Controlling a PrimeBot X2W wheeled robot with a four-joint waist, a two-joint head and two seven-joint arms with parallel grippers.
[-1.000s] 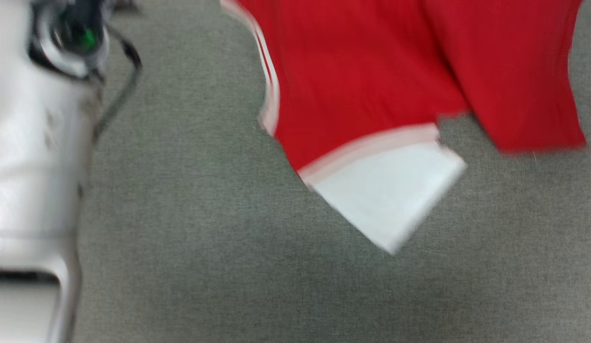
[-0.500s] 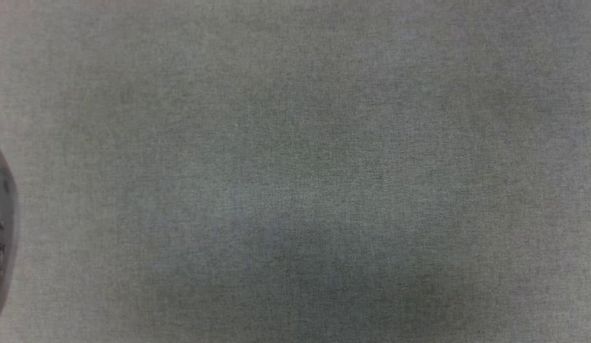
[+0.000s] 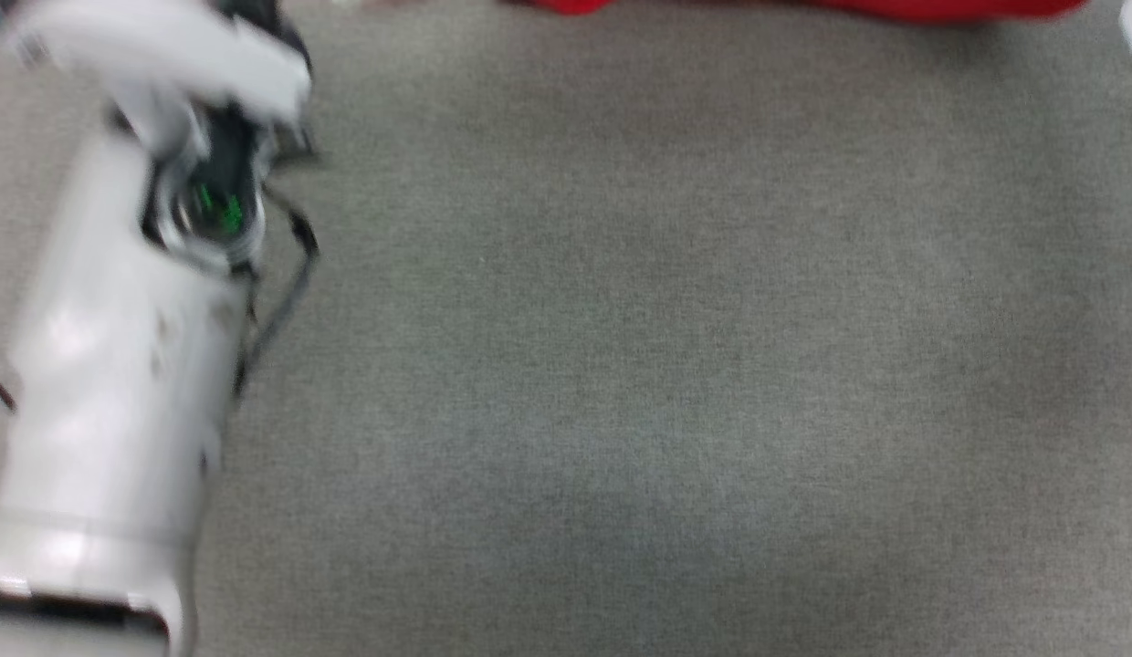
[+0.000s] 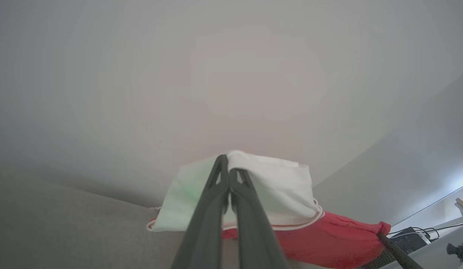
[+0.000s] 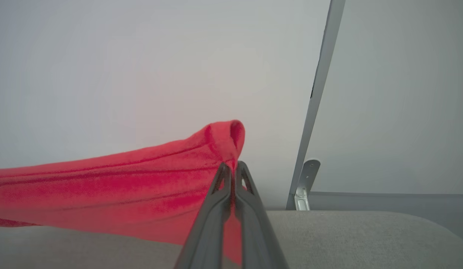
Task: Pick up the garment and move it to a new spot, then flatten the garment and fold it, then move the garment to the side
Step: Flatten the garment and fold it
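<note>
The garment point(image 3: 803, 5) shows as a thin red strip along the top edge of the blurred head view. In the left wrist view my left gripper point(image 4: 229, 170) is shut on its white sleeve point(image 4: 276, 190), with the red body point(image 4: 328, 239) hanging off to the right. In the right wrist view my right gripper point(image 5: 231, 168) is shut on a bunched red edge of the garment point(image 5: 123, 183), which stretches away to the left above the grey surface. My pale left forearm point(image 3: 119, 365) rises along the left side of the head view.
A grey fabric surface point(image 3: 621, 365) spreads under everything. A pale wall and a metal post point(image 5: 317, 101) with a bracket stand behind it in the right wrist view. Dark cables and gear point(image 4: 414, 239) sit at the lower right of the left wrist view.
The head view has shifted a lot between frames. The garment, large at the top right a second ago and out of view half a second ago, now sits at the top edge.
</note>
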